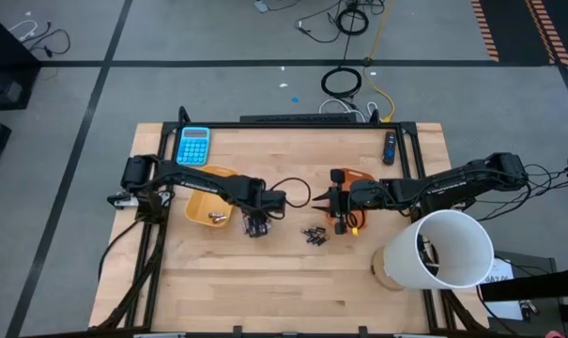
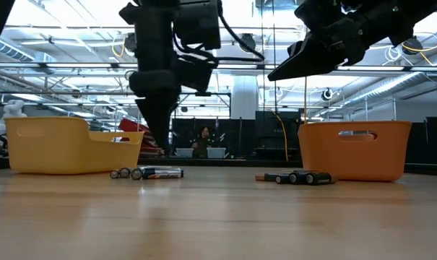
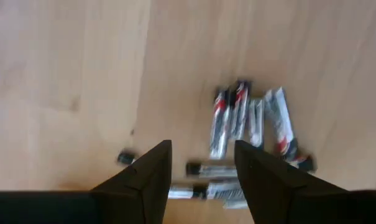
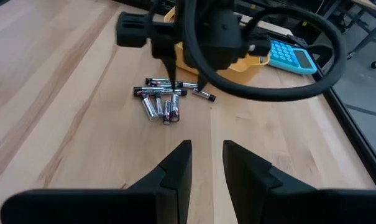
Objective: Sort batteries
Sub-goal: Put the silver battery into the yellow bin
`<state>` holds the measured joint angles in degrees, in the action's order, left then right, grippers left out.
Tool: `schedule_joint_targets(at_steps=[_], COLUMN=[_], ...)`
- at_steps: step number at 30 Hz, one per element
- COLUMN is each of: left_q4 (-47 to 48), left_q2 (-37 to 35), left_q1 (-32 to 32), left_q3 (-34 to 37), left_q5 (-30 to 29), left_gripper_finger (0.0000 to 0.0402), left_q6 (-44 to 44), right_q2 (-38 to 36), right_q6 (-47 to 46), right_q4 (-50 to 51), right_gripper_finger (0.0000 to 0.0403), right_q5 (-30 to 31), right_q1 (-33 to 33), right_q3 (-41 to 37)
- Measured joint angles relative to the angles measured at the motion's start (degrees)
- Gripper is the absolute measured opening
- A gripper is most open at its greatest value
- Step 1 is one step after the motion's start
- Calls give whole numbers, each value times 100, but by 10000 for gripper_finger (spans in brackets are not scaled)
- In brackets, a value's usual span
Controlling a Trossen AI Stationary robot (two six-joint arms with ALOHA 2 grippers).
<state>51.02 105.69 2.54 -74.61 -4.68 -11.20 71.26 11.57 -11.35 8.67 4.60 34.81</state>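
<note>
Several silvery-grey batteries [image 3: 250, 121] lie in a loose pile on the table beside the yellow tray [image 1: 211, 199]; they also show in the right wrist view [image 4: 160, 102] and the low view [image 2: 147, 173]. My left gripper [image 3: 203, 167] hangs open just above them, fingers pointing down, with several batteries lying below the gap [image 1: 256, 225] [image 2: 160, 144]. A smaller cluster of dark batteries [image 1: 314, 236] [image 2: 299, 177] lies near the orange tray [image 1: 359, 178]. My right gripper [image 4: 206, 155] is open and held level, high above the table, pointing toward the left arm [image 1: 316, 199].
A blue calculator [image 1: 193, 145] and a dark remote-like stick [image 1: 389, 147] lie by the far edge. A large white cylinder [image 1: 443, 249] stands at the table's right near corner. Black frame rails run along the table's sides. A person [image 2: 204, 139] stands far behind.
</note>
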Motion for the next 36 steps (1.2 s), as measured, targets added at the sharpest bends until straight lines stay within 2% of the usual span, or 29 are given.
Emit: schedule_joint_targets(at_steps=[9, 27, 31, 36], left_q4=[-32, 51, -18, -68], left_q2=[273, 813, 813, 817], left_q1=[35, 53, 26, -15], left_q3=[2, -15, -13, -11], left_q5=[146, 93, 12, -26], left_gripper_finger=[170, 165, 130, 54], left_q6=[583, 758, 747, 723], right_q2=[0, 2, 2, 2], right_q6=[-2, 0, 0, 1], right_q4=[7, 69, 55, 49], right_gripper_finger=[84, 84, 84, 84], right_q5=[-2, 0, 0, 4], right_q1=[0, 0, 0, 0], right_q3=[0, -2, -2, -2])
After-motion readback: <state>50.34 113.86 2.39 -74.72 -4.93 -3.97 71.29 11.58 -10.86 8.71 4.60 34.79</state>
